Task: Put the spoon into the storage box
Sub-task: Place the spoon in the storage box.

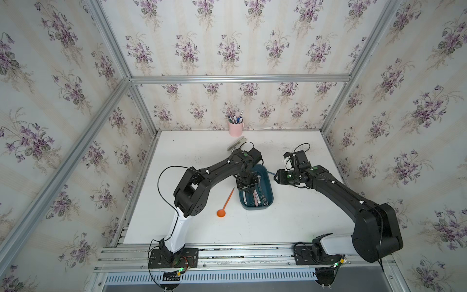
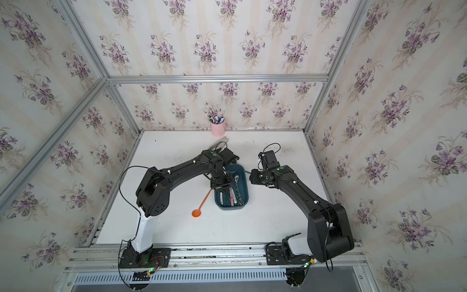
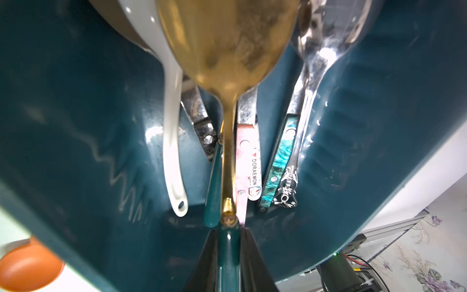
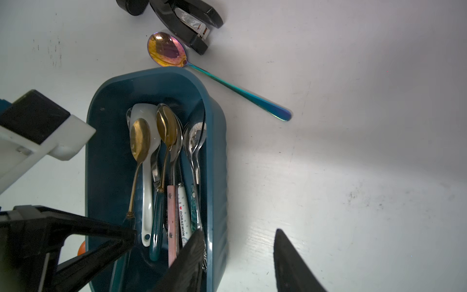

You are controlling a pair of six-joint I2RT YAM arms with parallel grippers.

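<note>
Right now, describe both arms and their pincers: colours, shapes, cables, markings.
The left arm and right arm are black and boxy, each with a white shell near the base, small white studs and a green light near the wrist. Thin black cables loop off them. The left pincer and right pincer have black, tapering wedge fingers.

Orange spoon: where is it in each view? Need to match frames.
Top view: orange spoon on the table, left of the storage box.
Top view: same spot.
Left wrist: only its bowl, outside the box wall.
Right wrist: orange sliver past the box wall.
Shared landmark: the storage box.
</note>
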